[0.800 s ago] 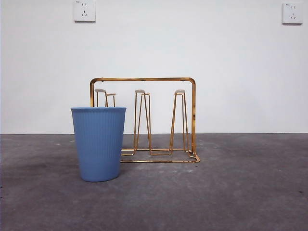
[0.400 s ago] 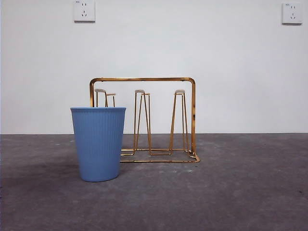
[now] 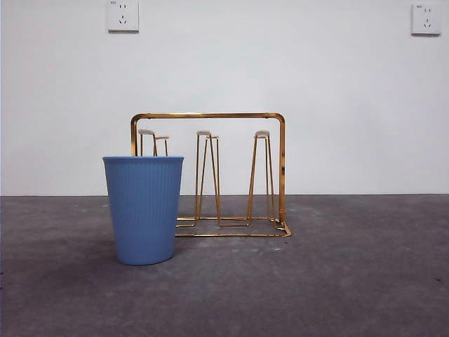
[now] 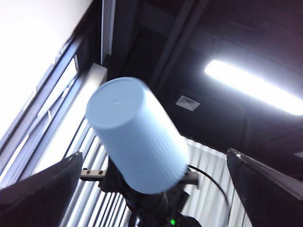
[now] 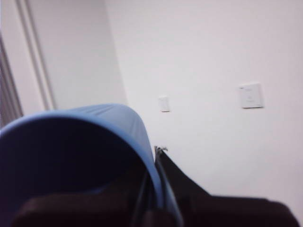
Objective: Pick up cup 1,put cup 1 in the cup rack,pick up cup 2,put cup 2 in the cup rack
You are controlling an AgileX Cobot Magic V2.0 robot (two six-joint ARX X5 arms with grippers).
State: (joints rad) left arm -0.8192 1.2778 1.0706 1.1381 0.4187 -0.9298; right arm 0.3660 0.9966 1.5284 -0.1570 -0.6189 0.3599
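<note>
A blue cup [image 5: 94, 142] fills the near side of the right wrist view, its dark open mouth facing the camera. The right gripper [image 5: 156, 189] pinches the cup's rim, one black jaw inside and one outside. Behind the cup, a white wall [image 5: 203, 56] carries two white sockets [image 5: 250, 96].

My front camera sits low, near table [image 3: 351, 281] height, facing level toward the wall [image 3: 337, 84]. My left wrist camera looks upward to the ceiling [image 4: 236, 38]. My right wrist camera faces a white wall with sockets [image 5: 250, 96], which the front view may share.
</note>
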